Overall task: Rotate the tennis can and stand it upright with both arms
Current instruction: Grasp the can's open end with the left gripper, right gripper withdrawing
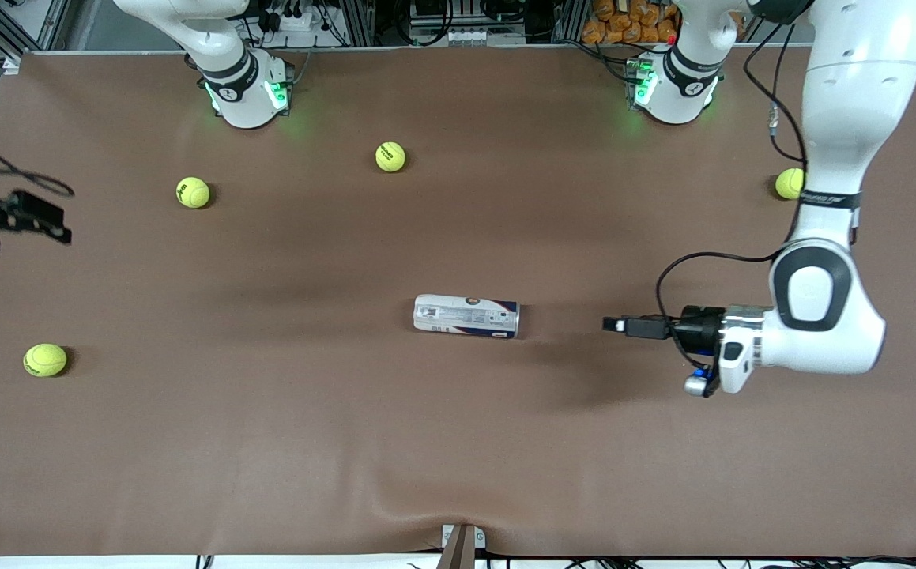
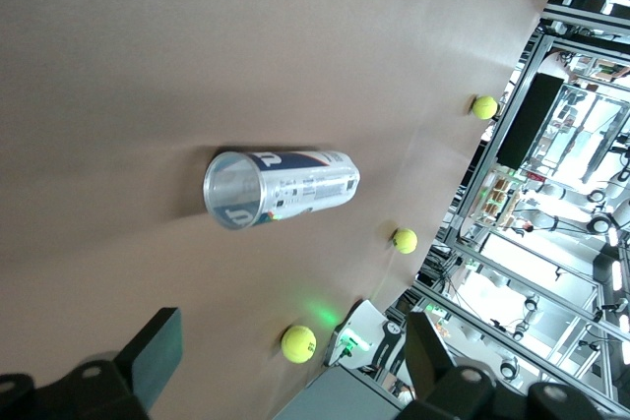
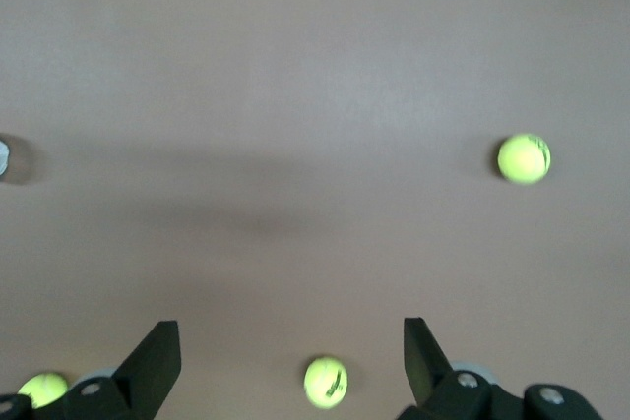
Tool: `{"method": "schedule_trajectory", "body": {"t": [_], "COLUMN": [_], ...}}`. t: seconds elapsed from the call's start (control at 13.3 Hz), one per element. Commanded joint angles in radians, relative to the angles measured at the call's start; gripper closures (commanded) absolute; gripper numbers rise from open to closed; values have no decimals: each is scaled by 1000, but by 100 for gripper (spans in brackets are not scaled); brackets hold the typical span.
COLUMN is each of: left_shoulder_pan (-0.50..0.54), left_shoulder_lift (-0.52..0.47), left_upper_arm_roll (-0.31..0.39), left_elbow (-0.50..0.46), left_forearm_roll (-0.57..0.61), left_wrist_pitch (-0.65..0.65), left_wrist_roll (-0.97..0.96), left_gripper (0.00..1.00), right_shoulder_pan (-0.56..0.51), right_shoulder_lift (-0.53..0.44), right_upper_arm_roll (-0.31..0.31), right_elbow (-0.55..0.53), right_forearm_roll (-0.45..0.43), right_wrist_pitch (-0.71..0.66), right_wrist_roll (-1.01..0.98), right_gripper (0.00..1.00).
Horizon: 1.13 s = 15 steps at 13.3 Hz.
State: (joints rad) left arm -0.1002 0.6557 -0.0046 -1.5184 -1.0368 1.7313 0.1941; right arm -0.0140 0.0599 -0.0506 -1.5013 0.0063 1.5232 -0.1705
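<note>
The tennis can (image 1: 466,316) lies on its side in the middle of the brown table, its length running from one arm's end of the table to the other. In the left wrist view the tennis can (image 2: 281,187) shows its open metal-rimmed end. My left gripper (image 1: 612,324) is open and empty. It hovers well above the table, higher than the can, a gap away toward the left arm's end, pointing at it. Its fingers (image 2: 157,351) frame the view. My right gripper (image 1: 58,223) is open and empty, up over the table's right-arm end, well away from the can. Its fingers (image 3: 157,361) stand wide.
Several yellow-green tennis balls lie loose: one (image 1: 193,192) and another (image 1: 390,156) near the right arm's base, one (image 1: 45,359) at the right arm's end nearer the camera, and one (image 1: 789,183) by the left arm's forearm. A cloth fold (image 1: 461,529) sits at the near edge.
</note>
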Motion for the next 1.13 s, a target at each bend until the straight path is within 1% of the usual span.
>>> {"method": "schedule_trajectory", "body": {"t": [0.0,0.08,0.23,0.45,0.75,1.05], "left_shoulder_pan": [-42,-47,-61,-87,-143,-159], "left_shoulder_lift": [76,99,148,208,211,226], "left_upper_arm_roll": [0,0,0,0,0,0], "left_elbow": [15,12,14,15,6,4], "left_forearm_roll": [-70,-100,-127,-219,-310,-327], "left_wrist_pitch": [45,47,51,59,93,137], "left_wrist_roll": [120,152,226,278,280,280], "left_gripper": [0,0,0,0,0,0], "right_shoulder_pan": [-26,-27,-33,-52,-73,-66], "right_shoulder_lift": [-135,-135,-130,-115,-115,-92], "right_upper_arm_roll": [23,23,20,18,18,20], "right_elbow": [-160,-158,-149,-111,-92,-57], "right_forearm_roll": [9,9,8,-3,6,-2], "right_wrist_pitch": [8,-1,6,26,17,17], "right_wrist_roll": [125,161,163,163,200,198], "right_gripper": [0,0,0,0,0,0]}}
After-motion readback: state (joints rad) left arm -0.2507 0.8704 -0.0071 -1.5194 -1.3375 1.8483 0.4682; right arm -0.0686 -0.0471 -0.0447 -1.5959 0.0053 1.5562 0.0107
